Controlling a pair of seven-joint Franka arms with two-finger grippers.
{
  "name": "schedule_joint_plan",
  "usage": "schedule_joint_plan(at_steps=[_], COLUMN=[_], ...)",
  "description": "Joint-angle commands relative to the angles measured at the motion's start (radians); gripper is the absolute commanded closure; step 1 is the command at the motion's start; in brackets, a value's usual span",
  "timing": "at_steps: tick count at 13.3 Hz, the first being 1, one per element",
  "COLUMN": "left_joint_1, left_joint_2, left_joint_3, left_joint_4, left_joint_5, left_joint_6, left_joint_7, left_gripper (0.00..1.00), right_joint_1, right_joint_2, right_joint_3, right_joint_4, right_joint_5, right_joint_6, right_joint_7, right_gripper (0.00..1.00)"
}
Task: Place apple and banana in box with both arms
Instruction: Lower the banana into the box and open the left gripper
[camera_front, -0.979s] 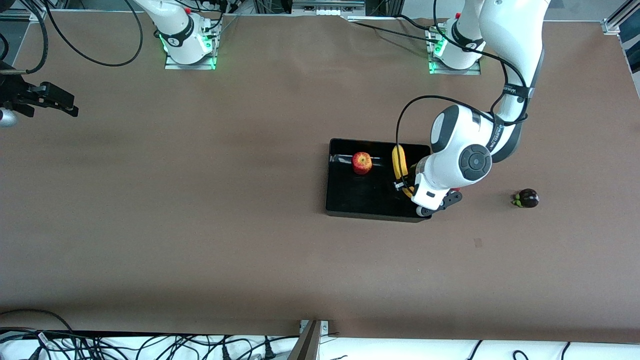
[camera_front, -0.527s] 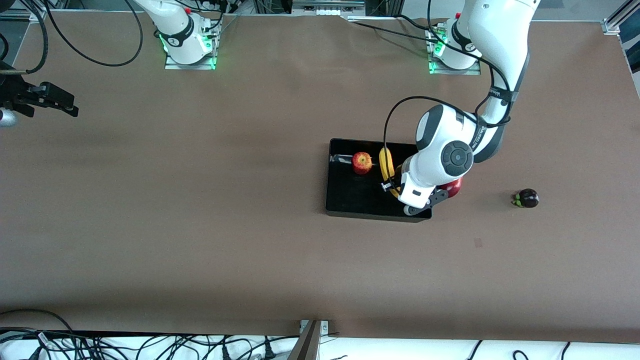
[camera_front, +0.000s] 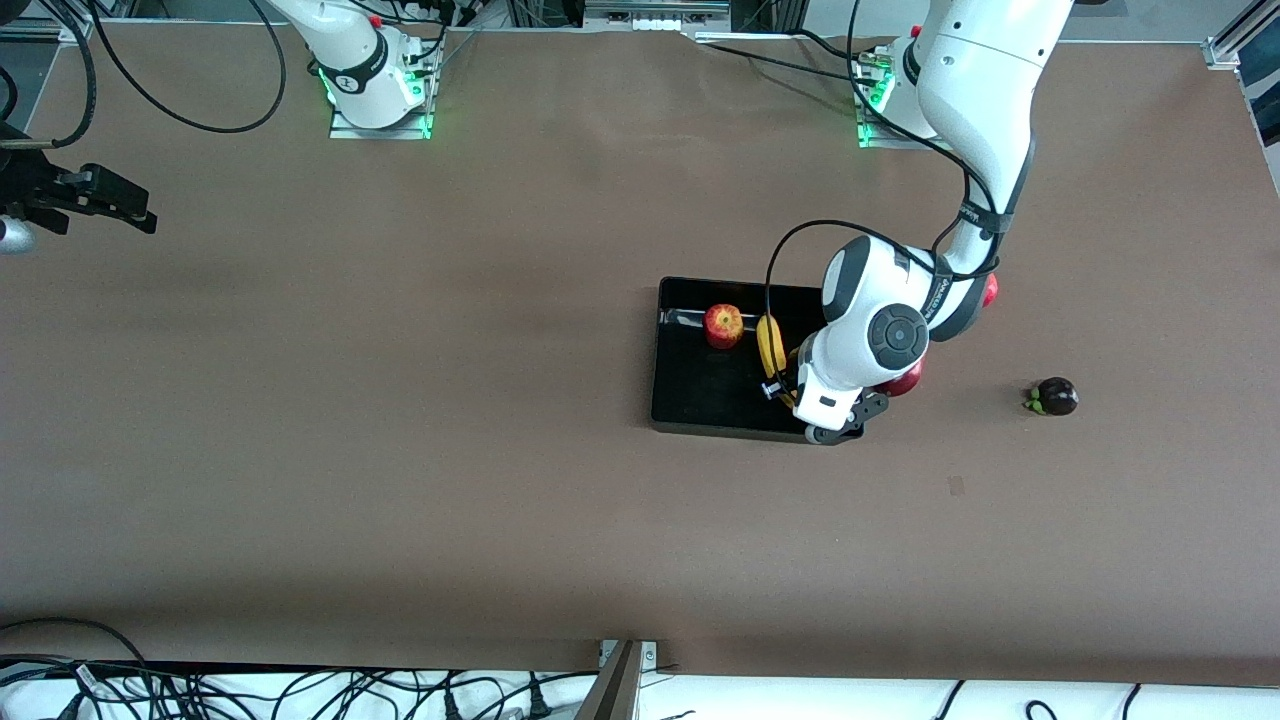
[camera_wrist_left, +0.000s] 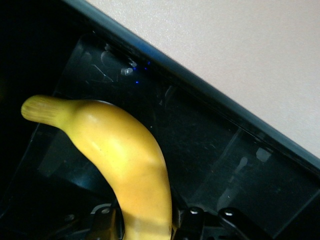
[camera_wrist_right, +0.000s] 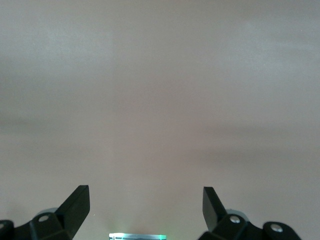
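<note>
Seen from the front: left end effector (camera_front: 783, 390) over the box (camera_front: 700, 405), clamped on the banana (camera_front: 769, 343); apple (camera_front: 723, 325) already inside.

Left wrist: banana (camera_wrist_left: 125, 165) just above the box floor. Best lowered flat, clear of the apple, then released.

Right wrist: right end effector (camera_wrist_right: 145, 202) spread wide, waiting over bare table (camera_wrist_right: 160, 90).

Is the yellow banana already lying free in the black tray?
No. The long yellow banana is over the shallow black plastic tray, gripped by the left gripper.
</note>
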Motion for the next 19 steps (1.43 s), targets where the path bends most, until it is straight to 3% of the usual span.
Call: schedule_joint_plan(at_steps=[1, 15, 16, 18, 19], left_joint_1=[0.000, 0.003, 0.003, 0.003, 0.003], left_joint_2=[0.015, 0.049, 0.049, 0.049, 0.049], left_joint_3=[0.001, 0.001, 0.001, 0.001, 0.001], left_joint_4=[-0.001, -0.001, 0.000, 0.000, 0.000], left_joint_5=[-0.003, 0.033, 0.033, 0.044, 0.047], left_joint_6=[0.026, 0.069, 0.069, 0.069, 0.068], left_joint_7=[0.007, 0.013, 0.013, 0.013, 0.013], left_gripper=[1.00, 0.99, 0.89, 0.58, 0.37], right_joint_1=[0.004, 0.004, 0.004, 0.004, 0.004], right_joint_2=[-0.001, -0.001, -0.001, -0.001, -0.001], right_joint_3=[-0.002, -0.002, -0.002, -0.002, -0.002], right_joint_4=[0.009, 0.009, 0.009, 0.009, 0.009], right_joint_5=[0.017, 0.017, 0.017, 0.017, 0.017], right_joint_6=[-0.013, -0.013, -0.013, -0.013, -0.013], right_joint_7=[0.006, 0.006, 0.006, 0.006, 0.006], right_gripper=[0.00, 0.00, 0.00, 0.00, 0.00])
